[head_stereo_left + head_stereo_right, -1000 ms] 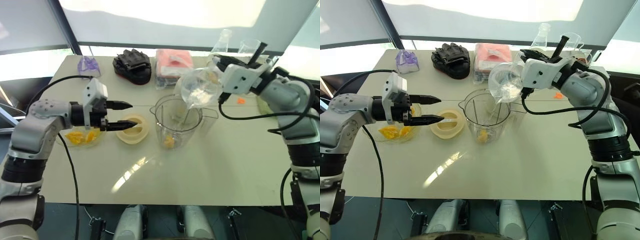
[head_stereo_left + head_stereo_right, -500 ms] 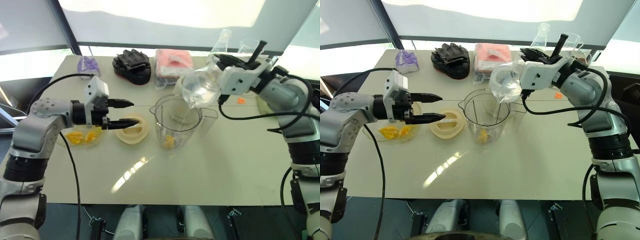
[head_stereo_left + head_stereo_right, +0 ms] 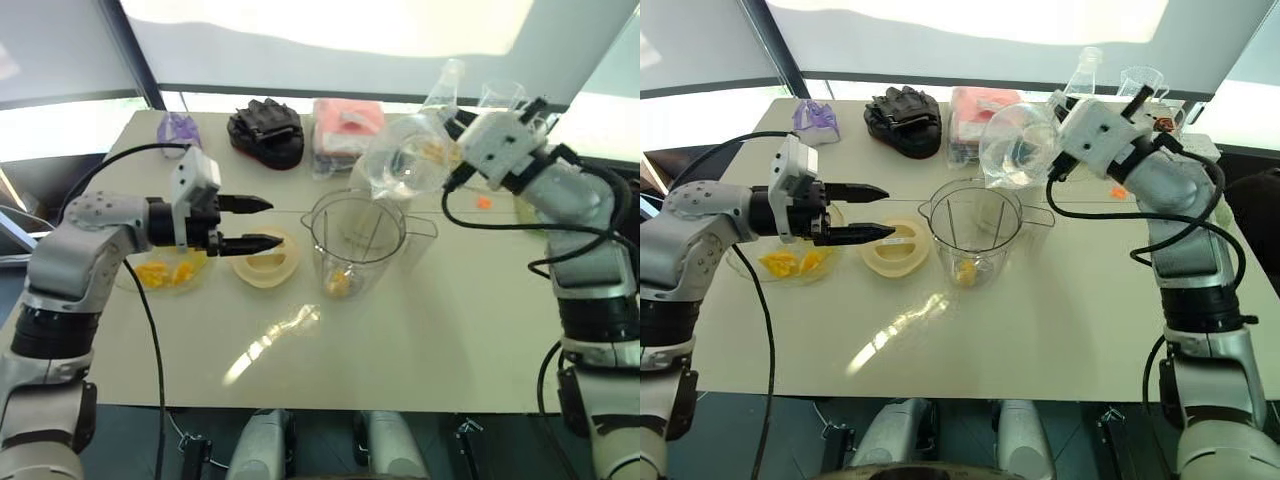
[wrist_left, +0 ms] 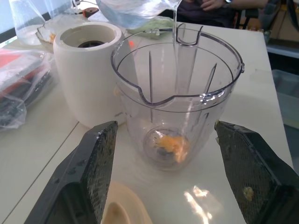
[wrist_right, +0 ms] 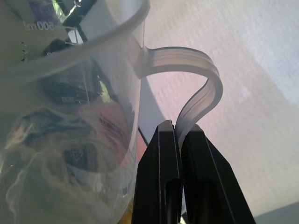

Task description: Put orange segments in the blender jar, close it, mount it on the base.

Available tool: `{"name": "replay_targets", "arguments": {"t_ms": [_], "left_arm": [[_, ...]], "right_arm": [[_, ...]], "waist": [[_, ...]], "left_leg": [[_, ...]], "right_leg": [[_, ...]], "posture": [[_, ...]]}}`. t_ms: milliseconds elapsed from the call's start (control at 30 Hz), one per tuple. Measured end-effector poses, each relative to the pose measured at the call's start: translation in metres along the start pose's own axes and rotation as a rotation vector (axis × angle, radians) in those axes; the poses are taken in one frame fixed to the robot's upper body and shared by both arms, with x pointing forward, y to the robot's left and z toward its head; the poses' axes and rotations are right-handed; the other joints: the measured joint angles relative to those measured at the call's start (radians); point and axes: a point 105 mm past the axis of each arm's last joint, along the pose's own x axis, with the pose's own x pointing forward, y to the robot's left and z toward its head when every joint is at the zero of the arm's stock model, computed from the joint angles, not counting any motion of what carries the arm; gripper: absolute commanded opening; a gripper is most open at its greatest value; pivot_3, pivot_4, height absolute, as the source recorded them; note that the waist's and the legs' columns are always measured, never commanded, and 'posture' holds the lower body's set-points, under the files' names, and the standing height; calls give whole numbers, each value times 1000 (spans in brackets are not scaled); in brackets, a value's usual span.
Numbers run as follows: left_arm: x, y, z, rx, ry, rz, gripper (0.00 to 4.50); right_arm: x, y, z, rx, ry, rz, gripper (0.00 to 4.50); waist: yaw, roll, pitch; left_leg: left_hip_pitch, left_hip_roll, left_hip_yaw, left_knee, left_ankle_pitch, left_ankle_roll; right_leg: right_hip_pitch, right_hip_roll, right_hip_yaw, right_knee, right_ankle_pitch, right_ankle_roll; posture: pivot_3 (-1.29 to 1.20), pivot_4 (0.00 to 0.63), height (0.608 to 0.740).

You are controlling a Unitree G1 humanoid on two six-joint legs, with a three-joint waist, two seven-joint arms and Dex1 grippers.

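The blender jar point(image 3: 356, 240) stands upright and open at the centre of the head view, on the table point(image 3: 420, 350), with a little orange flesh point(image 4: 172, 143) at its bottom. Just above and to its right in the frame, a clear measuring jug point(image 3: 403, 166) holding water is tipped toward the jar's mouth. In the left wrist view, what looks like a thin stream falls from its lip into the jar. The right gripper point(image 5: 180, 133) has its two fingers pinched tight on the jug's thin loop handle.

The cream blender base point(image 4: 86, 74) stands just behind the jar. The jar's cream lid point(image 3: 266, 260) lies flat just left of it. Further left is a bowl of orange segments point(image 3: 163, 273). The left gripper point(image 3: 272, 222) hovers over the lid's left edge, fingers spread and empty, pointing at the jar.

I judge the main risk to be the pour. The grip on the narrow handle is small, so the loaded jug could swivel and send water over the rim onto the table or the base. Nothing steadies the jar, so a bump from the jug could tip it.
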Motion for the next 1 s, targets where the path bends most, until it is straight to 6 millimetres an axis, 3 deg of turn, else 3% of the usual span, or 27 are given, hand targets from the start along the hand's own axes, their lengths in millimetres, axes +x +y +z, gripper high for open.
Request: {"name": "replay_targets", "arguments": {"t_ms": [133, 233, 333, 533, 733, 1000], "left_arm": [[1, -2, 8, 9, -22, -26, 3440], [4, -3, 18, 26, -57, -52, 3440], [9, -7, 20, 25, -81, -80, 3440], [28, -22, 22, 7, -115, -138, 3440], [29, -26, 13, -48, -97, -109, 3440], [11, -27, 6, -80, -50, -63, 3440]], "right_arm": [[-20, -3, -9, 224, 56, -28, 74], [-33, -14, -7, 396, 52, -127, 74], [-55, -31, -18, 489, 104, -269, 74], [-99, -36, -74, 576, 297, -539, 74], [-150, -20, -153, 603, 588, -781, 74], [-178, -2, -206, 618, 748, -889, 74]], "waist": [[-1, 0, 0], [-2, 0, 0], [-2, 0, 0], [-3, -1, -1], [-11, 0, 0], [-11, 0, -1]], "left_leg": [[0, 0, 0, 0, 0, 0], [1, -1, 0, 0, 0, 0], [1, -1, 0, 0, 0, 0], [2, -2, 0, 0, 0, 0], [3, -2, 1, 0, 0, 0], [4, -2, 1, 0, 1, -1]], "right_leg": [[0, -1, 0, 0, 0, 0], [1, 0, 0, 1, 0, 0], [1, 0, 0, 1, 0, 0], [2, 0, 1, 1, 0, 0], [1, 1, 2, 1, 0, 0], [2, 2, 4, 2, 0, -1]], "posture": [[0, 150, 740], [0, 150, 740], [0, 150, 740], [0, 150, 740], [0, 150, 740], [0, 150, 740]]}}
